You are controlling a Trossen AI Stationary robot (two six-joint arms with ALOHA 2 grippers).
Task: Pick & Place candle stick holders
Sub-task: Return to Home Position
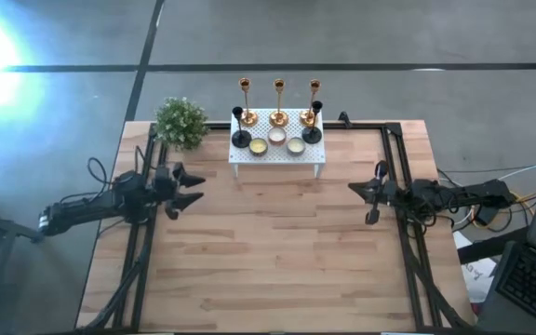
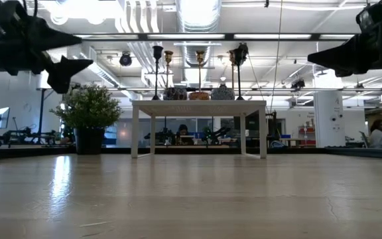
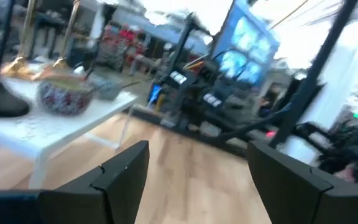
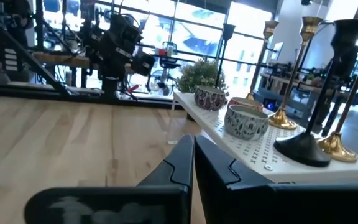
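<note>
Three gold candlesticks [image 1: 279, 104] stand upright on their round bases along the far edge of a white perforated rack [image 1: 277, 156] at the table's far middle. Two black candlesticks stand at the rack's left [image 1: 240, 130] and right [image 1: 313, 126] ends. My left gripper [image 1: 201, 186] is open and empty above the table's left side, pointing right; in its wrist view [image 3: 197, 155] the rack lies ahead to one side. My right gripper [image 1: 350, 187] is shut and empty at the right side, pointing left; its wrist view [image 4: 193, 146] shows a black candlestick [image 4: 306, 146] and gold ones [image 4: 277, 118].
Three low round candle tins [image 1: 276, 142] sit on the rack in front of the candlesticks. A small potted plant [image 1: 180, 122] stands at the rack's left. Bare wooden tabletop [image 1: 277, 251] lies between the arms and toward the near edge.
</note>
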